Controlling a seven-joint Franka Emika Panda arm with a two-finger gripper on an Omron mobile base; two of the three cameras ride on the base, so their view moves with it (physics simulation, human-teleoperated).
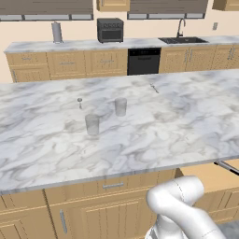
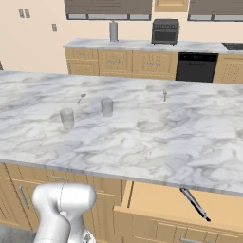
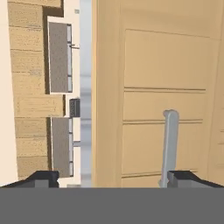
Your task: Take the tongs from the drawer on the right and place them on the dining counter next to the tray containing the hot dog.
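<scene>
The drawer (image 2: 156, 199) stands pulled out under the right end of the dining counter (image 2: 142, 137); it also shows in the left base view (image 1: 210, 176). The dark slender tongs (image 2: 194, 204) lie slantwise inside it, and one end of the tongs (image 1: 227, 167) pokes out from under the marble edge. My gripper (image 3: 113, 178) is open, fingertips (image 3: 40, 177) wide apart with nothing between them. It hangs low in front of the light wood cabinet fronts, left of the drawer. The tray and the hot dog are out of view.
Two glasses (image 1: 92, 124) (image 1: 121, 106) stand on the marble, with a small spoon (image 1: 80, 101) and another small utensil (image 1: 154, 87) farther back. A silver bar handle (image 3: 170, 144) sits on the cabinet front just ahead of the hand. My arm's elbow (image 2: 61, 204) is below the counter edge.
</scene>
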